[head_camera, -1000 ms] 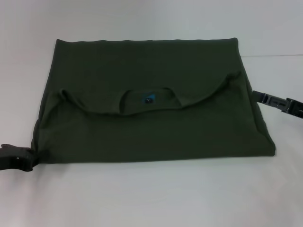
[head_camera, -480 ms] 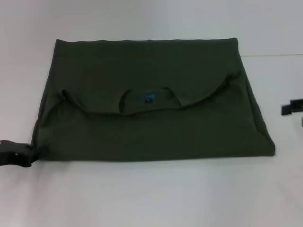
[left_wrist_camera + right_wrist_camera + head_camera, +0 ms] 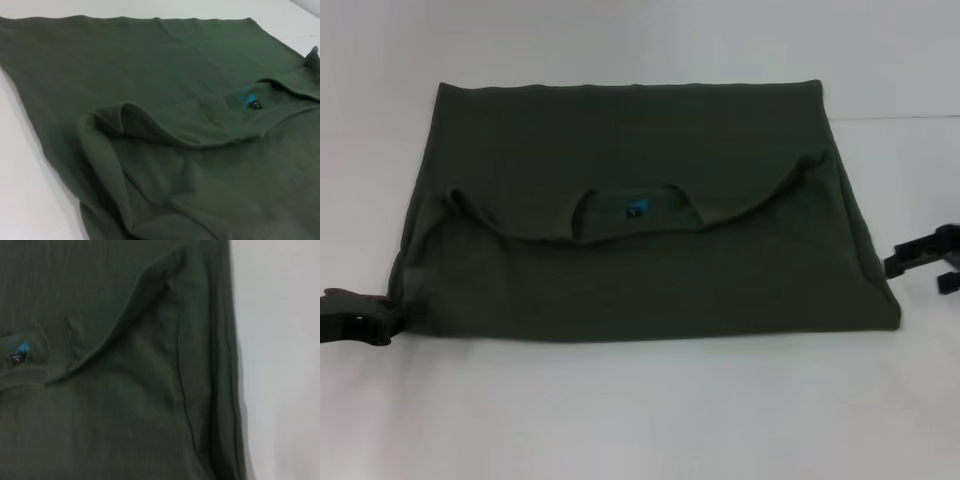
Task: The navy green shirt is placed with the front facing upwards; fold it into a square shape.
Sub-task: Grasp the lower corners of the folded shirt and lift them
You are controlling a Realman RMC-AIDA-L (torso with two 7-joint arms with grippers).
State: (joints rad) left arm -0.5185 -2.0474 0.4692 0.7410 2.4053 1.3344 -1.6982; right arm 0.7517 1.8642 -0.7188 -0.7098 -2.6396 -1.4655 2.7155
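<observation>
The navy green shirt [image 3: 640, 210] lies folded into a wide rectangle on the white table, plain green side up. Its neckline and small blue label [image 3: 636, 209] show at the middle, and the label [image 3: 246, 100] [image 3: 18, 351] also appears in both wrist views. My left gripper [image 3: 378, 318] sits low at the shirt's near left corner, shut on a small tab of cloth drawn toward it. My right gripper [image 3: 920, 268] hovers just off the shirt's near right edge, open and holding nothing. The front print is hidden.
The white table [image 3: 640, 420] stretches all around the shirt, with a bare strip in front of the near fold. A faint seam line [image 3: 900, 117] crosses the table at the far right.
The right gripper left the shirt's mid-right edge, swung out to the right, and came back lower near the near right corner. The left gripper crept slightly upward at its corner.
</observation>
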